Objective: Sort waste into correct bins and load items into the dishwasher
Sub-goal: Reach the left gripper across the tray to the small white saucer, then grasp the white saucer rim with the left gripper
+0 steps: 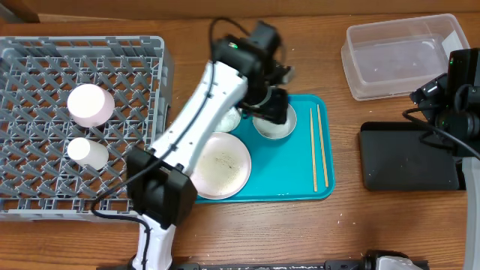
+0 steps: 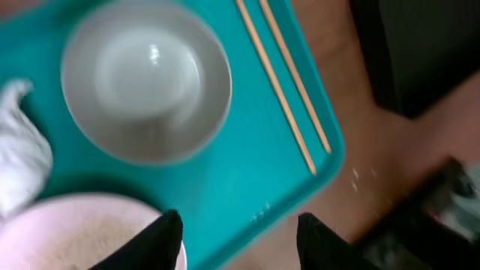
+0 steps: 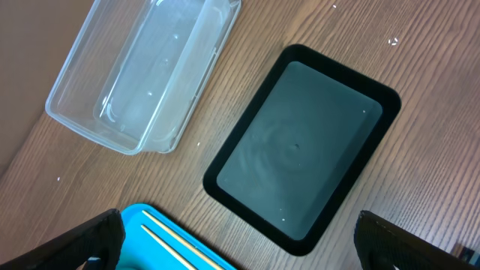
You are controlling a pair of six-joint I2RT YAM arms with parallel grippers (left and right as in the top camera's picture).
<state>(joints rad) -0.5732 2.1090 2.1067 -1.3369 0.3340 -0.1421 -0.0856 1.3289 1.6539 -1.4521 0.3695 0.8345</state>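
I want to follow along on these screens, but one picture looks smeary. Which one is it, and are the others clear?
Left wrist view: soft and smeared all over, with the grey bowl and chopsticks blurred and a small glare spot inside the bowl. Right wrist view: crisp, with a dull sheen on the black tray. Overhead view: sharp except for the motion-blurred left arm, and evenly lit.

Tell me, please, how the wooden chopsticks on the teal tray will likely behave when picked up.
The chopsticks look thin and straight, so probably stiff and light. Lying flat on the smooth teal tray, they may slide or roll away from a closing grip. Being close together, side by side, grasping one would likely nudge the other.
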